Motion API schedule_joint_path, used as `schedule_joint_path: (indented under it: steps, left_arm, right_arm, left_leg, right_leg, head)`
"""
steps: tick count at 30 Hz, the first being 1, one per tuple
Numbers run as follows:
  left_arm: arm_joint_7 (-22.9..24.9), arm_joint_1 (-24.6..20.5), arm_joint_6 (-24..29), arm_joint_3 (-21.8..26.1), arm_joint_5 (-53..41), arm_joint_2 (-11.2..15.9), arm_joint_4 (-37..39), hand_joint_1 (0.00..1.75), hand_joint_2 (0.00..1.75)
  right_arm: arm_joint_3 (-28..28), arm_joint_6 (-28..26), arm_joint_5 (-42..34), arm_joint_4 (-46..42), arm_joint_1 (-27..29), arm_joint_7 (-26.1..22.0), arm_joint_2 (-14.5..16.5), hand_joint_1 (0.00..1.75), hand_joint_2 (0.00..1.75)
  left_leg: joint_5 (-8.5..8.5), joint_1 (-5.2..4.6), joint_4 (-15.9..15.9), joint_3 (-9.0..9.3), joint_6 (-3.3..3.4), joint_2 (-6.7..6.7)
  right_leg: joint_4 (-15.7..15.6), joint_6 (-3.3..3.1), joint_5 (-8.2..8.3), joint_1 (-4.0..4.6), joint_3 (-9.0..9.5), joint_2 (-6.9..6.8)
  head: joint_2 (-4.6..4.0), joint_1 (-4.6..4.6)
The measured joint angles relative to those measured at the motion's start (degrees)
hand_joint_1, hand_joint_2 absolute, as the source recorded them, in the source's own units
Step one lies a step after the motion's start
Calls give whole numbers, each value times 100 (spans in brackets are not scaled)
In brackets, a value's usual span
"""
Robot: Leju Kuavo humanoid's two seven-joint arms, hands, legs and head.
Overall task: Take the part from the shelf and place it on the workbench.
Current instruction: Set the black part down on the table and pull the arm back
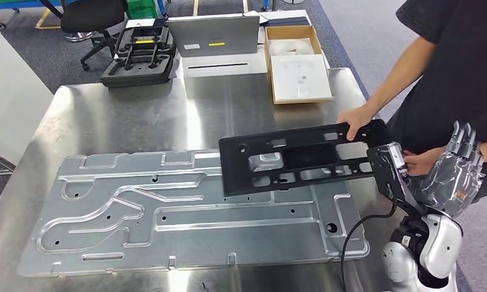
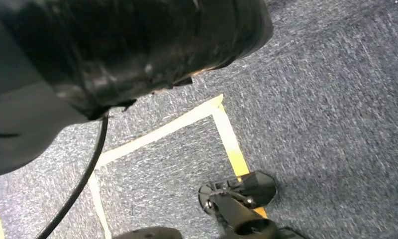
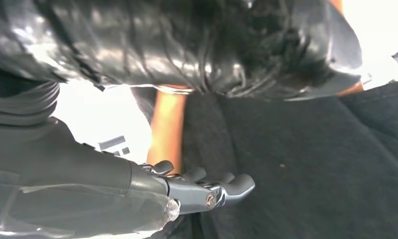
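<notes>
The part, a flat black plastic frame with cut-outs (image 1: 302, 157), hangs over the right side of the large silver stamped plate (image 1: 168, 213) lying on the steel workbench (image 1: 137, 115). A person holds it, one hand (image 1: 355, 118) on its far edge and the other (image 1: 420, 161) at its right end. My right hand (image 1: 457, 167) is raised to the right of the part with its fingers (image 3: 227, 189) straight and apart, holding nothing, close in front of the person's dark shirt. My left arm hangs over the carpet; a bit of the hand's black cover (image 2: 18, 129) shows, the fingers hidden.
The person stands close at the bench's right side. At the back are a black foam tray (image 1: 137, 55), a grey case (image 1: 213, 36) and an open cardboard box (image 1: 296, 61). A white cabinet (image 1: 10, 91) is on the left. Yellow floor tape (image 2: 227, 134) marks the carpet.
</notes>
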Motion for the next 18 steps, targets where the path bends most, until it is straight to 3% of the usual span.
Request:
schedule_joint_path:
  steps: [1, 4, 6, 7, 9, 11, 12, 15, 16, 18]
  left_arm:
    - [-1, -7, 0, 1, -1, 0, 0, 0, 0]
    - [-1, 2, 1, 2, 0, 1, 0, 0, 0]
    - [-2, 3, 2, 2, -1, 1, 0, 0, 0]
    - [-3, -2, 2, 2, -1, 1, 0, 0, 0]
    - [-4, -5, 2, 2, -1, 1, 0, 0, 0]
    - [-4, 1, 2, 2, 1, 2, 0, 0, 0]
    - [-4, 3, 2, 2, 1, 2, 0, 0, 0]
    - [-4, 1, 2, 2, 1, 0, 0, 0, 0]
    - [-5, -1, 3, 2, 1, 1, 0, 0, 0]
    - [-5, -2, 4, 2, 1, 2, 0, 0, 0]
  right_arm:
    - [0, -3, 0, 0, -2, -1, 3, 0, 0]
    - [0, -11, 0, 1, -4, -1, 14, 0, 0]
    - [0, -20, 0, 1, -2, -1, 19, 0, 0]
    - [0, -26, 0, 2, -2, -1, 20, 0, 0]
    - [-1, -37, 0, 3, 9, -1, 21, 0, 0]
    - [-2, -44, 0, 5, 27, -1, 21, 0, 0]
    - [-2, -47, 0, 7, 31, -1, 21, 0, 0]
    - [-3, -53, 0, 10, 26, -1, 21, 0, 0]
    - [-4, -56, 0, 8, 23, -1, 21, 0, 0]
    - [-4, -63, 0, 5, 24, -2, 21, 0, 0]
  left_leg:
    - [30, -14, -166, 73, 23, -3]
    - [67, -34, -218, 69, 98, -1]
    - [134, -19, -294, 84, 180, 15]
    - [163, -10, -324, 86, 215, 24]
    - [185, -18, -330, 64, 252, 36]
    - [187, -36, -315, 43, 260, 40]
    - [185, -40, -303, 38, 260, 41]
    - [149, -50, -221, 19, 225, 36]
    - [137, -58, -192, -1, 202, 34]
    - [135, -72, -162, -39, 155, 32]
  right_leg:
    - [-6, 27, 14, 3, -7, 1]
    - [-45, 121, 57, 1, -8, 4]
    - [91, 164, -61, 0, -69, 2]
    - [287, 170, -199, 4, -155, 0]
    - [1044, 165, -605, 2, -479, -3]
    - [1596, 165, -779, 0, -701, -4]
    - [1533, 162, -690, 0, -649, -4]
    - [420, 137, -211, 5, -66, -10]
    - [152, 125, -144, 10, 64, -10]
    - [18, 97, -136, 31, 113, -1]
  head:
    - [0, 1]
    - [0, 5]
    - [0, 12]
    - [0, 22]
    - [0, 42]
    - [0, 48]
    - [0, 47]
    - [0, 49]
    - [0, 45]
    - [0, 41]
